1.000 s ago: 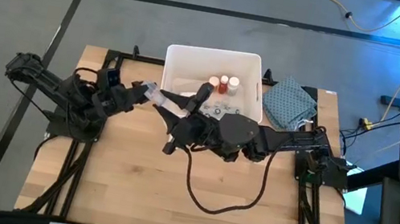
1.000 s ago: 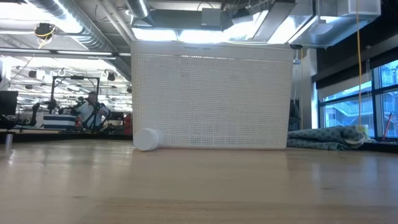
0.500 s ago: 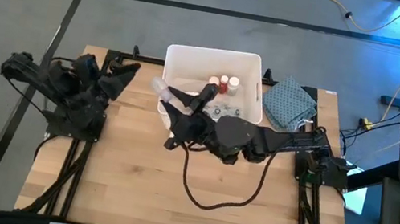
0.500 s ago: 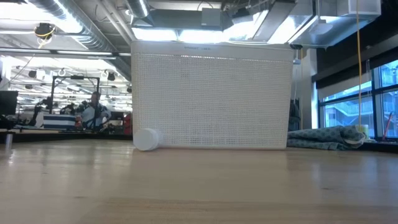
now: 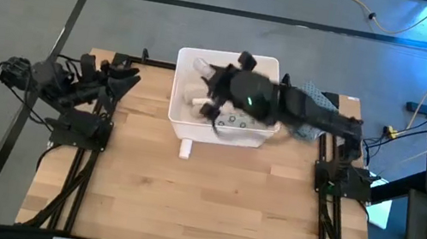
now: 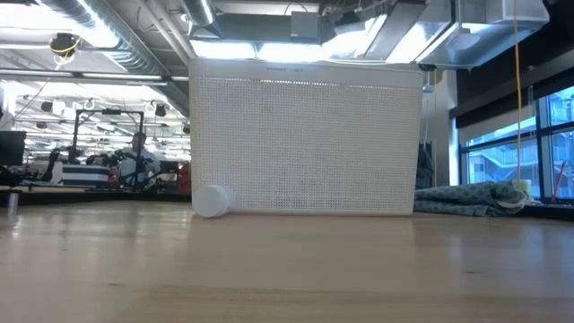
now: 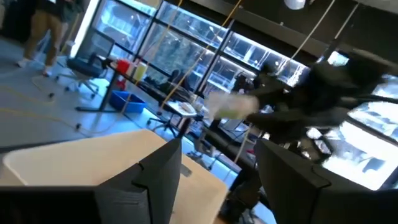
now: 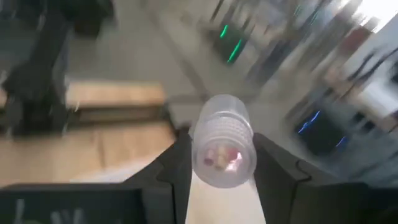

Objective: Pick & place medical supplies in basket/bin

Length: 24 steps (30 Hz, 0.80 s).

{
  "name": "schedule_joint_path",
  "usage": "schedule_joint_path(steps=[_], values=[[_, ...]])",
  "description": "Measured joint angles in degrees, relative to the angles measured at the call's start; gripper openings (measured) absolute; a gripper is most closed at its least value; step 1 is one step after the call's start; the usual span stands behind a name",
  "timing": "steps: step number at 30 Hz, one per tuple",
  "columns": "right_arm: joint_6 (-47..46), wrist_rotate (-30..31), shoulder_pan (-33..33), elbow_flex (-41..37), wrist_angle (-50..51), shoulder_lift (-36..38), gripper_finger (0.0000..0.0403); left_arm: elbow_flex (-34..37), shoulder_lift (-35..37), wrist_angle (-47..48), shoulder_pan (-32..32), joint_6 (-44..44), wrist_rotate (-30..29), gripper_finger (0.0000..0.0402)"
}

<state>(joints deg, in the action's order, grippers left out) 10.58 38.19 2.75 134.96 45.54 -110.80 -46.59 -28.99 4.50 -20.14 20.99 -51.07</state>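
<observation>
The white bin [image 5: 256, 134] stands at the table's far middle; in the low view its mesh wall [image 6: 305, 144] fills the centre. My right gripper [image 5: 210, 78] hovers over the bin's left part, shut on the long pale tube [image 8: 222, 142], which points toward the bin's far-left corner [image 5: 202, 67]. A grey dotted packet [image 5: 233, 122] and a white roll [image 5: 194, 97] lie inside the bin. Another small white roll [image 5: 185, 147] [image 6: 212, 201] lies on its side on the table against the bin's near wall. My left gripper [image 5: 123, 80] [image 7: 217, 186] is open and holds nothing at the table's left edge. My right gripper pinches the pale tube between its two fingers [image 8: 180, 163], one on each side of its round body [image 8: 222, 163]. The tube runs along the fingers and sticks out past their tips, its ribbed end [image 8: 222, 127] free. It is lifted clear above the bin.
The blue-grey patterned cloth [image 5: 327, 101] [image 6: 475, 197] lies right of the bin, partly under my right arm. The near half of the wooden table [image 5: 199, 204] is bare. People and desks show in the room beyond [image 6: 134, 161].
My left gripper let go of the tube and drew back toward the table's left edge. My right gripper kept the tube, sank a little and swung toward the far edge, from in front of the bin's near-left corner to over the bin. This uncovered the white roll by the bin.
</observation>
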Motion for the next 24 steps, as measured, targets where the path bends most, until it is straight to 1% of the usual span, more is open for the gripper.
schedule_joint_path(steps=[6, 12, 15, 18, 24], values=[[-10.06, -17.35, -12.08, 0.02, 16.65, -0.28, 0.0135, 0.00, 1.88, 0.88, 0.00, -3.89, -1.04, 0.0190], [-13.56, -32.04, -22.83, -2.66, 29.59, -0.41, 0.0137, 0.00, 2.04, 4.59, 0.00, -2.94, -4.95, 0.0180], [-13.45, -36.09, -26.35, -6.86, 31.43, -0.35, 0.0137, 0.02, 2.03, 6.46, 0.00, -1.22, -8.11, 0.0175], [-13.18, -39.89, -28.42, -12.10, 31.96, -0.45, 0.0137, 0.02, 2.03, 7.14, 0.00, -0.62, -11.59, 0.0171], [-13.13, -40.61, -28.95, -22.65, 32.59, -0.48, 0.0138, 0.02, 2.03, 7.16, 0.00, -0.67, -14.98, 0.0168]])
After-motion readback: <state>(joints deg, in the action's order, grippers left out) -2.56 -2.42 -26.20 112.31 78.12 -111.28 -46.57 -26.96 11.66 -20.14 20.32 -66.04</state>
